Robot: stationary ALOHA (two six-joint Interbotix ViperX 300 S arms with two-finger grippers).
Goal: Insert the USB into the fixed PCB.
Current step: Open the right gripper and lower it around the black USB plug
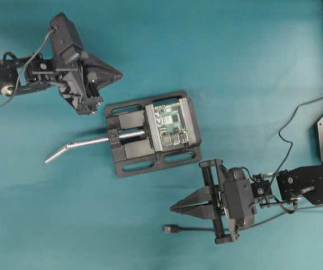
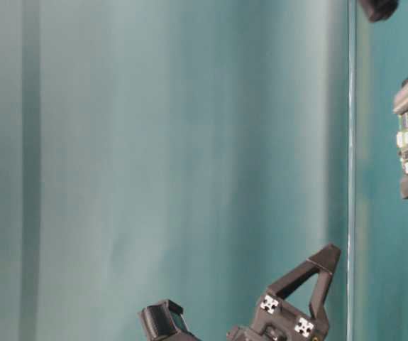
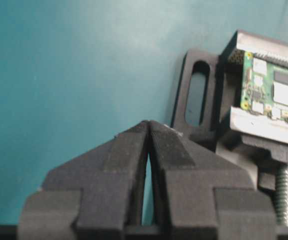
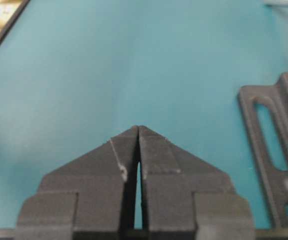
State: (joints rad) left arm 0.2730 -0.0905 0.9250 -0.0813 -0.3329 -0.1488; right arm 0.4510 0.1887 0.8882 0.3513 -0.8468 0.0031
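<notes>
the usb point(image 1: 169, 228) was seen lying loose on the table, its long axis running three to nine o'clock, just at seven o'clock of the empty, closed right gripper point(image 1: 173, 208), far nearer than the closed left gripper point(image 1: 119, 73), with the fixed pcb point(image 1: 169, 122) clamped at twelve o'clock.

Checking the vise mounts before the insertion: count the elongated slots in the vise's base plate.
4 in the overhead view: two along the vise's far edge, slot and slot, and two along its near edge, slot and slot. None seems hidden.
</notes>
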